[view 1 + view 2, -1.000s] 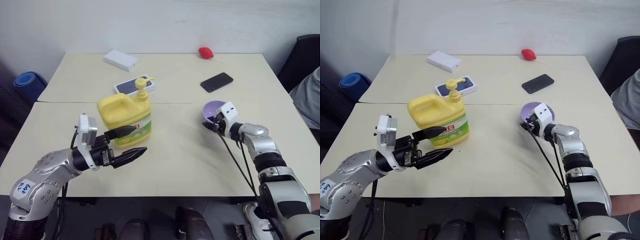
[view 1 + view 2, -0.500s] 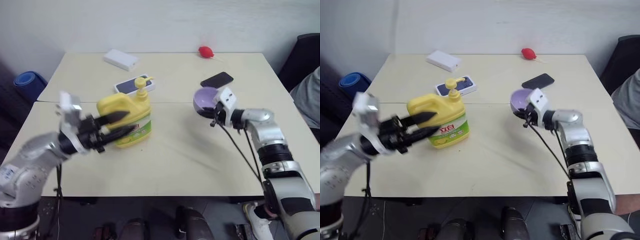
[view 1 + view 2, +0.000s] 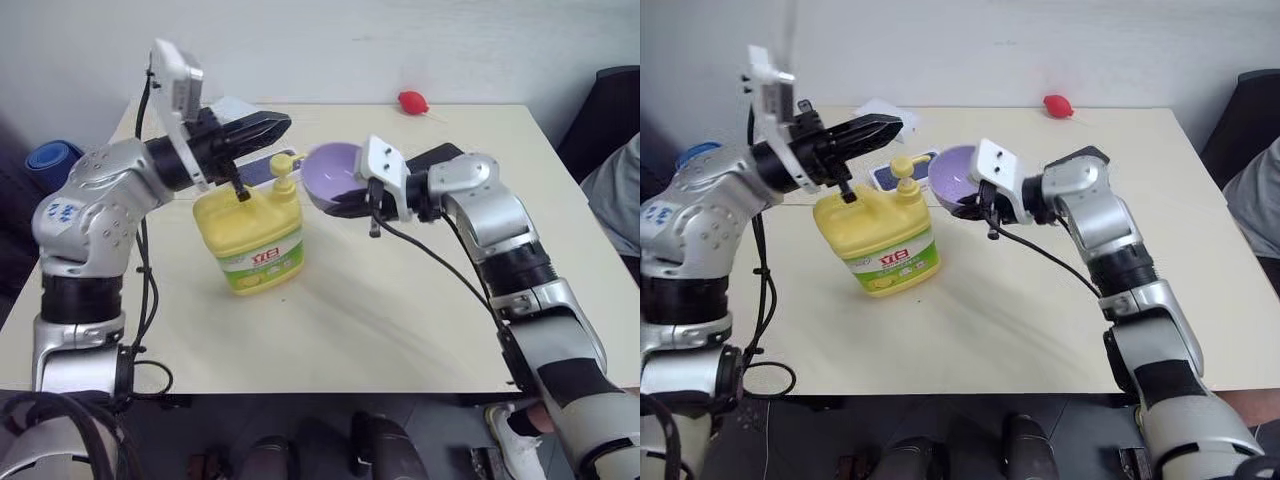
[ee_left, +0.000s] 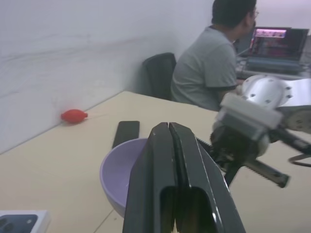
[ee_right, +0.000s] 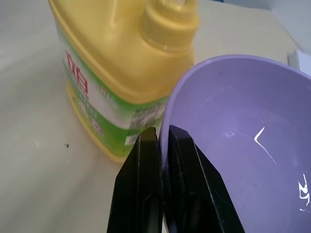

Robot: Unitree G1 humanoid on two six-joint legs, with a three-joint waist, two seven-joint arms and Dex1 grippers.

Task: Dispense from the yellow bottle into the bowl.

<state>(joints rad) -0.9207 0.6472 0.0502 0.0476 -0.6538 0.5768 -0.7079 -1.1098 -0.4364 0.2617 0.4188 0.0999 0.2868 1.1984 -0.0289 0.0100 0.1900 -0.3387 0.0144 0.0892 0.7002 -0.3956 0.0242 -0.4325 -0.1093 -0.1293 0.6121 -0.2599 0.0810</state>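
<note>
The yellow bottle (image 3: 251,236) stands upright on the near-left part of the cream table (image 3: 400,300), pump nozzle (image 3: 284,166) on top. The right gripper (image 5: 163,145) pinches the rim of the lavender bowl (image 3: 335,175), holding it in the air just right of the nozzle. The left gripper (image 3: 272,122), fingers pressed together and empty, hovers above the nozzle. A black phone (image 4: 125,132) and a red bulb (image 3: 411,102) lie farther back.
</note>
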